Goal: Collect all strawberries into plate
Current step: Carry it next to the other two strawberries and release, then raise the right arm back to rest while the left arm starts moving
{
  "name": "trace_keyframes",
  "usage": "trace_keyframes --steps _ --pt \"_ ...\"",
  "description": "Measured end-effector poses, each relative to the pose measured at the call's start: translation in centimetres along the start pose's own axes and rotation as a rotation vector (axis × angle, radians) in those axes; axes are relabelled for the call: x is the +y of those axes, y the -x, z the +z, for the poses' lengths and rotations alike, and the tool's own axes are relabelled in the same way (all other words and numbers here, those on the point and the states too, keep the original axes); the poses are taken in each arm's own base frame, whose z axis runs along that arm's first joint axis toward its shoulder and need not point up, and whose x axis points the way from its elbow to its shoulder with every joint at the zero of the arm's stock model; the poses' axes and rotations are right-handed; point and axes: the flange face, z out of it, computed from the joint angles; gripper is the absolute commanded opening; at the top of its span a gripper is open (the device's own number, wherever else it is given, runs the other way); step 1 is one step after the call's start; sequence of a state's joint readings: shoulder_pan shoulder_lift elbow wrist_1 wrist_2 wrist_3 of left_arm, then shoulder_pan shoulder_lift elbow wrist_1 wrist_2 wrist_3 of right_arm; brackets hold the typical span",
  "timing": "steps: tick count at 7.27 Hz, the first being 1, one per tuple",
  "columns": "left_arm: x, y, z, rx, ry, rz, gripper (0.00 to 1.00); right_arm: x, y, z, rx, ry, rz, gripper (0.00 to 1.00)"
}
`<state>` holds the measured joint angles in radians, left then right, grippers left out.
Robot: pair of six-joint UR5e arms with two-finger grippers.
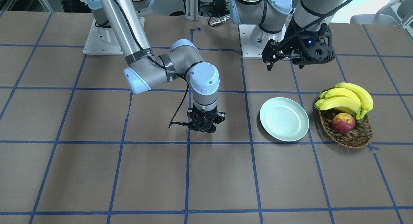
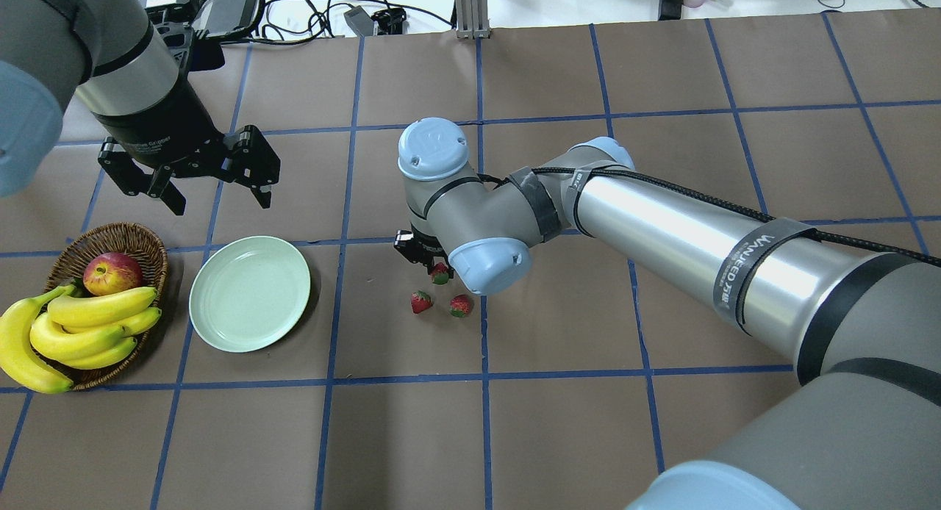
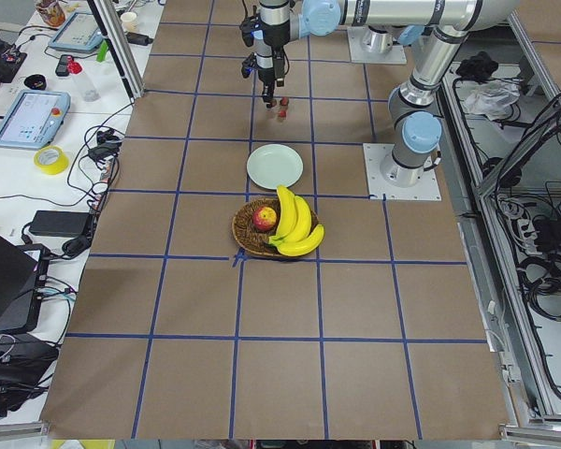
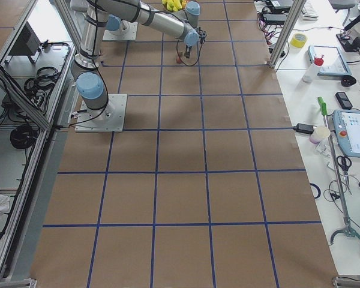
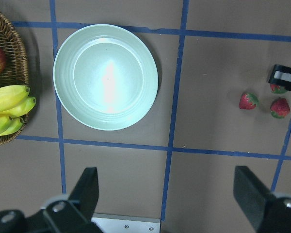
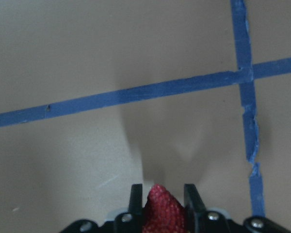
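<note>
Three strawberries, all off to the robot's right of the single mint-green plate [image 2: 250, 292]. One strawberry [image 2: 439, 273] is pinched between the closed fingers of the right pincer [image 6: 163, 193]. The other two [image 2: 421, 301] [image 2: 461, 305] lie on the desk [image 2: 559, 422] just beside it. The left pincer [image 2: 220, 200] hangs wide open and empty beyond the plate.

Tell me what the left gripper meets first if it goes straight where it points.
The left gripper would probably meet bare table beside the plate, not the plate itself; depth is unclear.
</note>
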<state>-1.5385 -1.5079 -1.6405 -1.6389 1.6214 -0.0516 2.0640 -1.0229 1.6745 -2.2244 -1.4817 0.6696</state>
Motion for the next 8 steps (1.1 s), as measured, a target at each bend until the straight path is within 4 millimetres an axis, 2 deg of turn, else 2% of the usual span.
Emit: trace_keyframes --steps 1,2,3,4,5,6,7,8 --pt "0.0 0.0 0.0 0.000 -0.001 0.000 1.00 0.0 0.0 0.2 -0.001 -0.001 0.000 1.00" --pt "0.0 0.0 -0.1 0.000 -0.002 0.000 1.00 0.0 0.0 -0.2 -0.001 -0.007 -0.003 1.00" --pt "0.0 0.0 -0.1 0.000 -0.002 0.001 1.00 0.2 -0.3 -2.1 -0.005 -0.024 -0.023 1.00" --pt "0.0 0.0 -0.1 0.000 -0.002 0.001 1.00 0.5 -1.4 -5.5 0.003 -0.040 -0.065 1.00" --pt "0.0 0.0 -0.1 0.000 -0.002 0.001 1.00 0.1 -3.5 -8.8 0.022 -0.048 -0.097 1.00" --pt "0.0 0.0 -0.1 0.000 -0.002 0.001 1.00 -1.4 -6.3 -11.8 0.032 -0.052 -0.106 1.00" --pt "0.0 0.0 -0.1 0.000 -0.002 0.001 1.00 -3.6 -10.1 -15.1 0.036 -0.055 -0.127 1.00" --pt "0.0 -0.1 0.0 0.001 -0.003 0.001 1.00 -6.2 -15.0 -19.1 0.039 -0.050 -0.155 1.00"
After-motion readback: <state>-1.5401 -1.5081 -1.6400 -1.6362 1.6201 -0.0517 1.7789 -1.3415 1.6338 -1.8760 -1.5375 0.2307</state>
